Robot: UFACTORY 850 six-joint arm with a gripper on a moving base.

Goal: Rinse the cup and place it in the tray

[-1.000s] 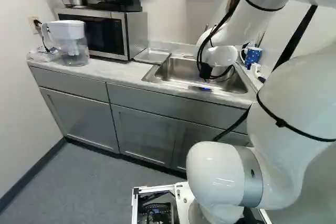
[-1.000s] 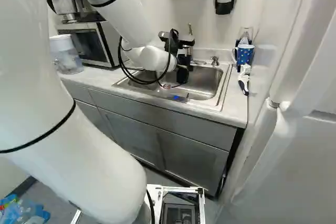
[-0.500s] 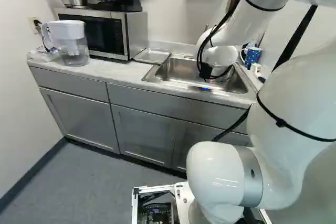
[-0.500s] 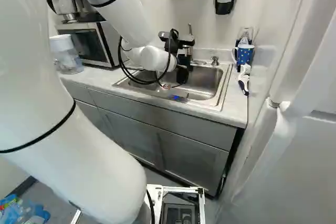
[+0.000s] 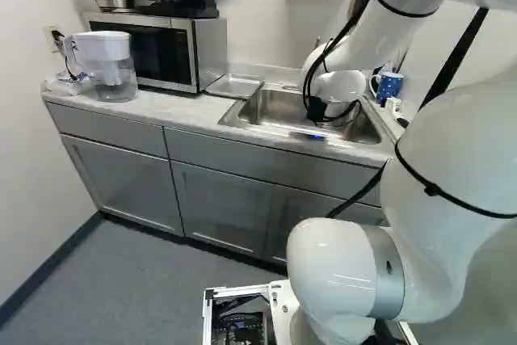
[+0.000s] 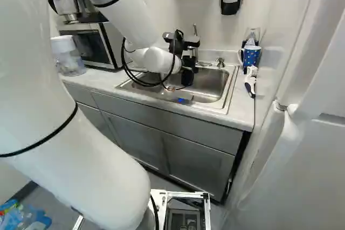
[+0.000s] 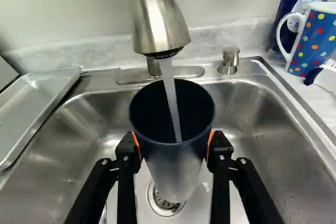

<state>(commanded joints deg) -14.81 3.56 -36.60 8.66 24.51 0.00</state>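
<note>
In the right base view my gripper [image 6: 187, 74] hangs low over the sink [image 6: 215, 85]. Seen from the wrist, the gripper [image 7: 173, 148] has its orange pads pressed on both sides of a tall cup [image 7: 176, 169], dark blue inside and silvery toward its base. The cup's open mouth faces the faucet [image 7: 159, 22], and a stream of water [image 7: 171, 98] runs into it. Below the cup is the drain [image 7: 163, 205]. A shallow metal tray [image 5: 234, 86] lies on the counter between the microwave and the sink; the wrist view also shows the tray [image 7: 39, 106].
A dotted blue mug [image 7: 316, 40] and a brush [image 6: 250, 81] stand and lie right of the sink. Behind the sink rim is a metal soap pump [image 7: 229, 60]. A microwave [image 5: 153, 50] and a water pitcher [image 5: 109, 66] occupy the counter's left part. A white door [image 6: 296, 160] is at the right.
</note>
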